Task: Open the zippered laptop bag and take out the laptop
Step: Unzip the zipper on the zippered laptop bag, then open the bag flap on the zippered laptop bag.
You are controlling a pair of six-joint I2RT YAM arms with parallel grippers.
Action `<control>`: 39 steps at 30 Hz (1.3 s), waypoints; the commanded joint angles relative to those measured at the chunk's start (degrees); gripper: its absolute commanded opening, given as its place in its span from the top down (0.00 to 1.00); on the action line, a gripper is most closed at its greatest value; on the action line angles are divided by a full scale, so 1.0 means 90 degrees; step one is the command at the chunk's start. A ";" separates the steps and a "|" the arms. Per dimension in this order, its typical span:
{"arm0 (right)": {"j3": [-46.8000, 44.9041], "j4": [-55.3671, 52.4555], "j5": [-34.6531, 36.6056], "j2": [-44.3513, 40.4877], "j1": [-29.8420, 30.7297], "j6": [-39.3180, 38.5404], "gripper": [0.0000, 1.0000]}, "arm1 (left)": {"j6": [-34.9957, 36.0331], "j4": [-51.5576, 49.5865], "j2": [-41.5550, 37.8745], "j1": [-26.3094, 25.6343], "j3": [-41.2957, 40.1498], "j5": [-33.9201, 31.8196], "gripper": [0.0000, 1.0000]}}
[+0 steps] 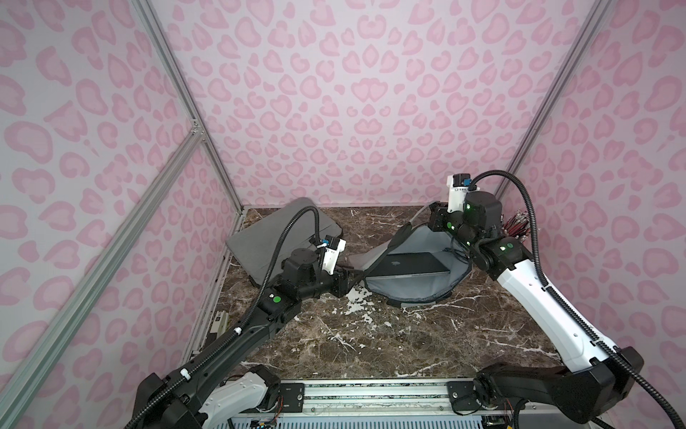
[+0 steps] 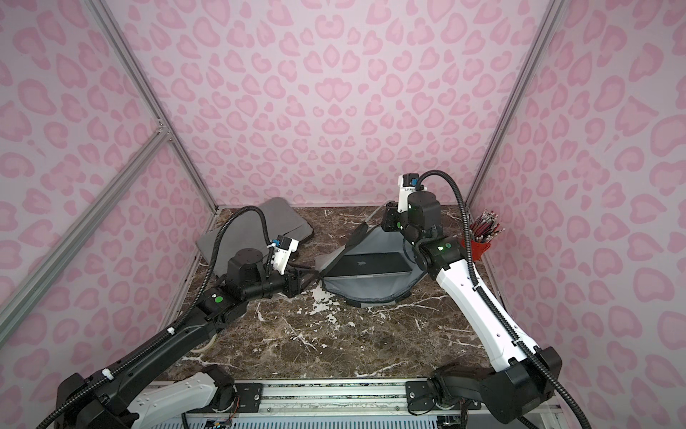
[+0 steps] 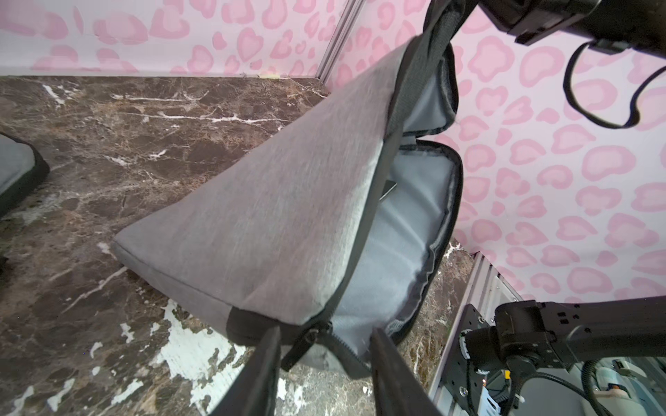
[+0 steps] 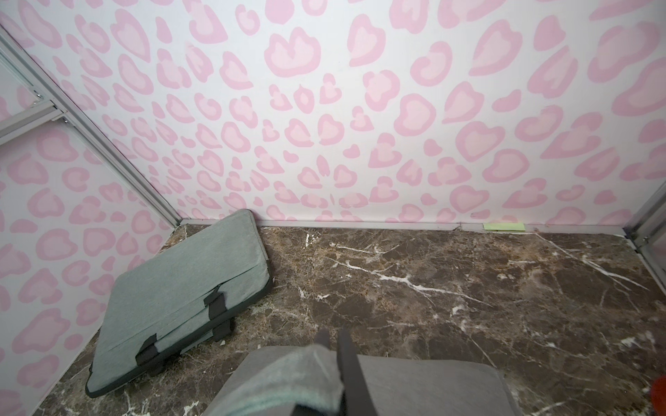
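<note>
Working on the brown marble table (image 1: 371, 353), hold up the flap of the soft grey zippered laptop bag (image 1: 408, 293) with the right gripper (image 4: 333, 340), clamped tight on it. Leave the flat dark laptop (image 1: 408, 264) lying inside and take hold, gently, using the left gripper (image 3: 326, 333), jaws apart around the small black zipper pull (image 3: 306, 341).

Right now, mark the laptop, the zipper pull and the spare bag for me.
laptop (image 1: 412, 265), in a top view, middle of its dark lid.
zipper pull (image 3: 305, 345), left wrist view, on the black tab.
spare bag (image 4: 180, 288), right wrist view, on its grey top panel.
</note>
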 commanded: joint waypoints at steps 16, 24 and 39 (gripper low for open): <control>0.0127 0.0628 -0.0083 0.0091 -0.0115 0.0048 1.00 | 0.0169 0.1683 0.0078 0.0005 -0.1479 0.0836 0.64; 0.0167 0.0608 -0.0063 0.0076 -0.0120 0.0067 1.00 | 0.0045 0.2254 0.0410 0.0026 -0.1663 0.0416 0.64; 0.0177 0.0618 -0.0091 0.0057 -0.0101 0.0077 1.00 | -0.0111 0.2719 0.0639 0.0318 -0.1568 0.0419 0.64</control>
